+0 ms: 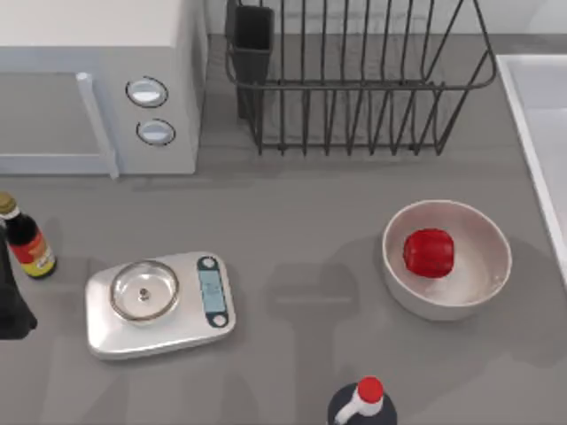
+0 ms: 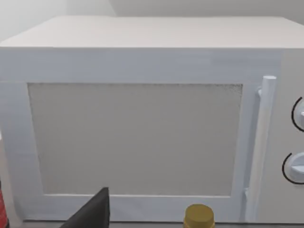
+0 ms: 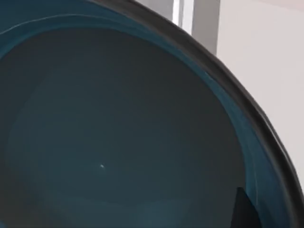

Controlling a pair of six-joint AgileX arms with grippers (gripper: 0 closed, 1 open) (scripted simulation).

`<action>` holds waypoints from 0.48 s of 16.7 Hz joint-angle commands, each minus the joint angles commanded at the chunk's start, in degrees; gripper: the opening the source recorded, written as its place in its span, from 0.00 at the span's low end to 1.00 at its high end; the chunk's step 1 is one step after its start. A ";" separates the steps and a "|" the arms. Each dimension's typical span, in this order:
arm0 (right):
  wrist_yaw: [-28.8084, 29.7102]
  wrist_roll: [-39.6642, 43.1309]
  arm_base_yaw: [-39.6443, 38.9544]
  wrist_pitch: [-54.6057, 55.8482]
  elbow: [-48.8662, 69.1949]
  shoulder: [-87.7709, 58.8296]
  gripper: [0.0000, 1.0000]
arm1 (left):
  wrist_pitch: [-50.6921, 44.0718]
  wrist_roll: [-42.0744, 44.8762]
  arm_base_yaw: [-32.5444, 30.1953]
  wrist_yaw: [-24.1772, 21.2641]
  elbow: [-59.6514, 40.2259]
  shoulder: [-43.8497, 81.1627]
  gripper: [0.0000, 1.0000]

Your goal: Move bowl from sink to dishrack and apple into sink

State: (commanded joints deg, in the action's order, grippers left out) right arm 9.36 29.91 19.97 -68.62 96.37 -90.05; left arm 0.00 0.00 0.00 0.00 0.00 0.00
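The red apple [image 1: 429,252] lies inside a white bowl [image 1: 483,288] on the right half of the table. The dark wire dishrack [image 1: 354,86] stands at the back, its black utensil cup [image 1: 252,40] at its left corner. The pale sink [image 1: 547,115] runs along the right edge. In the right wrist view, the teal-blue bowl [image 3: 114,133] is very close, seen from inside, with a dark part of my right gripper [image 3: 244,211] at its rim. My left gripper [image 1: 11,305] is parked at the far left edge, facing the microwave.
A white microwave [image 1: 97,80] fills the back left. A silver kitchen scale [image 1: 159,303] sits front left, with a dark sauce bottle [image 1: 27,243] beside my left gripper. A red-capped bottle [image 1: 363,403] stands at the front edge.
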 joint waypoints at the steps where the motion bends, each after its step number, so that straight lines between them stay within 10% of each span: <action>1: 2.45 -2.52 -4.85 4.26 -0.02 -0.77 0.00 | 0.00 0.00 0.00 0.00 0.00 0.00 1.00; 8: 20.69 -19.73 -40.53 37.40 -1.93 -6.08 0.00 | 0.00 0.00 0.00 0.00 0.00 0.00 1.00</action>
State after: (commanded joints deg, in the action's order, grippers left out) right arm 30.05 10.18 -20.56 -31.22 94.44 -96.13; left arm 0.00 0.00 0.00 0.00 0.00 0.00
